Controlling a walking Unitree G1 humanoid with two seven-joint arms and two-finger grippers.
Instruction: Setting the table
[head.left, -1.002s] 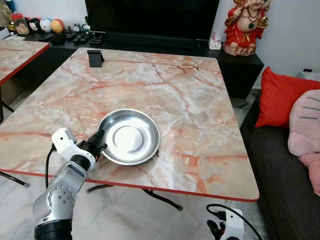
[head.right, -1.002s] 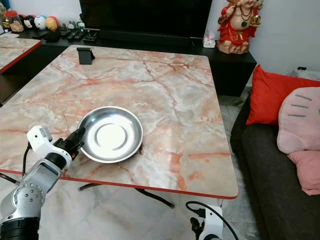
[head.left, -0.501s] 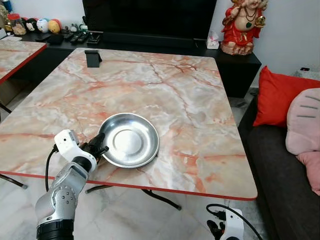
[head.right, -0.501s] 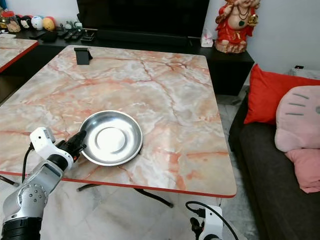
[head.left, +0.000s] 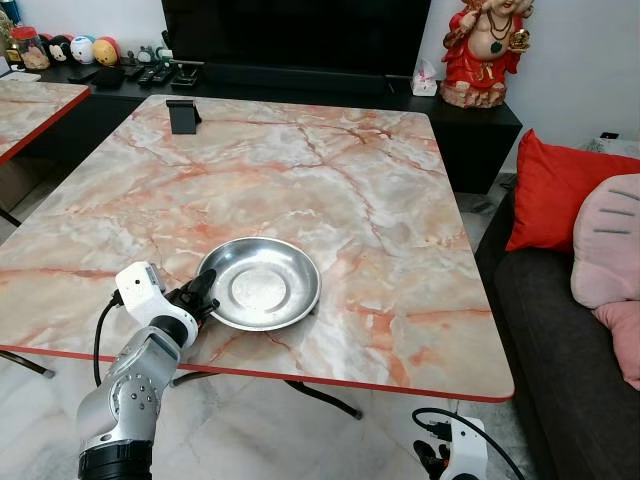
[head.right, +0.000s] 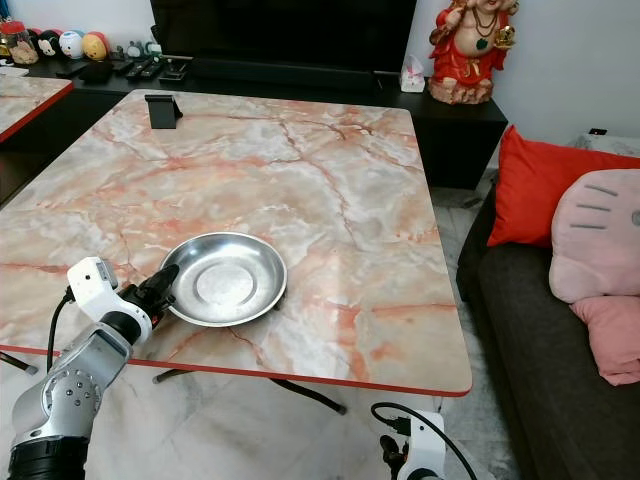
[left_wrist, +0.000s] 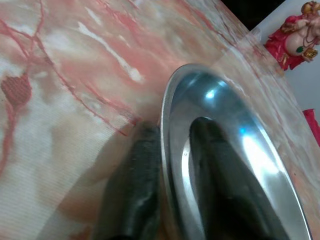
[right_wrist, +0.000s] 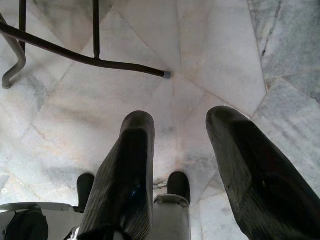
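Steel plate (head.left: 259, 283) lies on the marble table (head.left: 400, 230) close to its near edge, around the middle of that edge. The left gripper (head.left: 198, 296) pinches the plate's rim, one finger inside the bowl and one outside, seemingly tight, though the wrist view is blurred. To place it well, keep it flat and slide slowly before letting go. The right gripper (right_wrist: 182, 165) hangs idle, fingers spread, over the floor.
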